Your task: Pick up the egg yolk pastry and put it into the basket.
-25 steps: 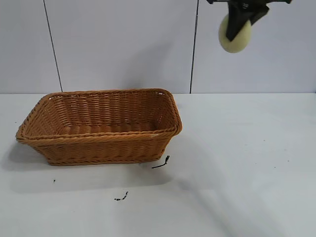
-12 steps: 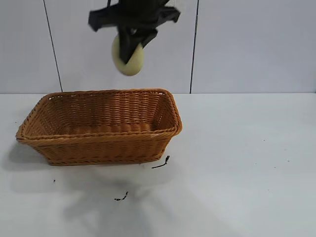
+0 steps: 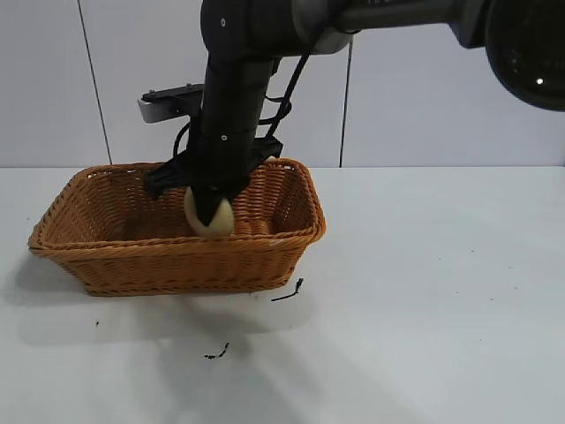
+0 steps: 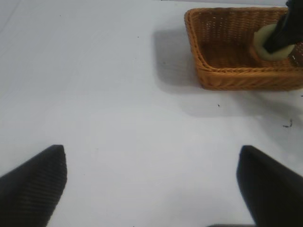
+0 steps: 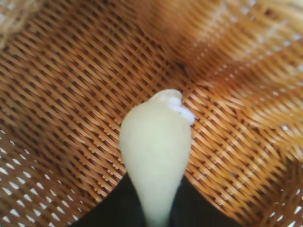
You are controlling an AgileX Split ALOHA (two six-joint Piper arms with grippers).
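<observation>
The right gripper [image 3: 210, 210] reaches down inside the basket [image 3: 132, 252], pinching the egg yolk pastry [image 3: 209, 215] between its black fingers. The pastry hangs below the rim, apparently just above the woven floor, though contact cannot be told. The left gripper [image 4: 151, 182] hovers over the white counter [image 4: 109, 118], well apart from the basket, fingers spread wide
</observation>
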